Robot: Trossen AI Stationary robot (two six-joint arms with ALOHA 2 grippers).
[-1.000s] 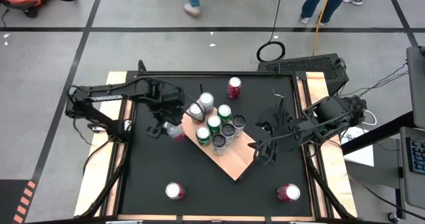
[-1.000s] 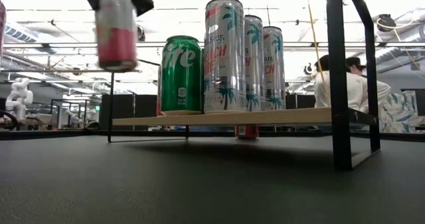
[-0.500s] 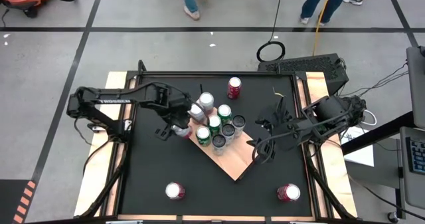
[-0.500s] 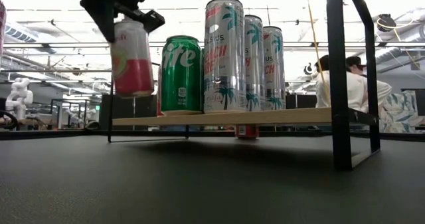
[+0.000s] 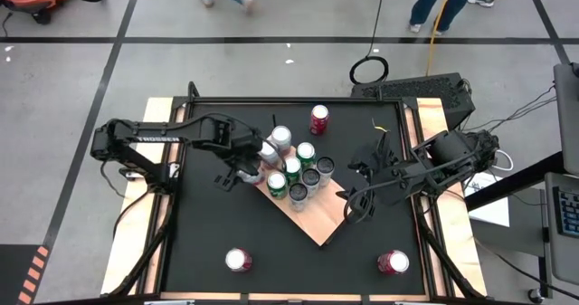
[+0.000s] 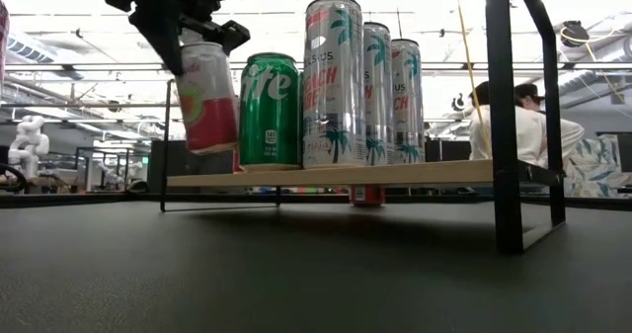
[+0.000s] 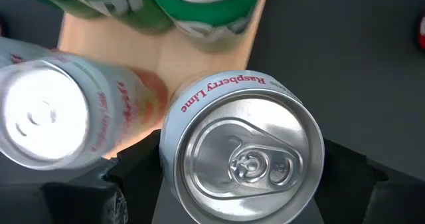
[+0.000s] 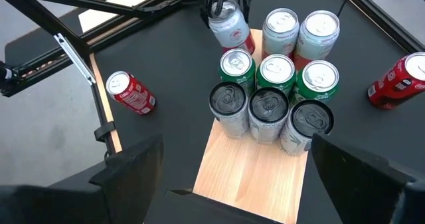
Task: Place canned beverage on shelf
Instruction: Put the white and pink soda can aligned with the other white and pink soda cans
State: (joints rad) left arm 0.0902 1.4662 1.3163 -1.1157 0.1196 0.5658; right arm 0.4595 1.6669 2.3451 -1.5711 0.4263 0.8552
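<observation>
My left gripper (image 5: 246,172) is shut on a white-and-pink can (image 6: 207,98) marked Raspberry Lime (image 7: 242,159), just over the left corner of the shelf (image 5: 317,216). The shelf is a tan board on black rods (image 6: 346,173) with several green, silver and dark cans (image 5: 298,174) standing on it. My right gripper (image 5: 355,205) hangs open above the shelf's right edge; its own view (image 8: 242,184) looks down on the board with nothing between its fingers. My left gripper pinches the can's side wall close under the top rim (image 7: 169,154) between its two fingers (image 7: 136,177), one on each side. The fingers come steeply from above. The can hangs lifted clear, tilted, its bottom (image 6: 212,147) swung toward the green can (image 6: 269,111).
A red can (image 5: 318,119) stands on the black table behind the shelf. Two more cans stand near the front edge, one at the left (image 5: 238,261) and one at the right (image 5: 393,262). The near half of the board (image 8: 249,177) is bare. People stand beyond the table.
My left gripper has carried the pink can down and toward the table's right, up against the green can at the shelf's corner. The can, upright before, now hangs tilted. The right gripper has shifted and turned a little.
</observation>
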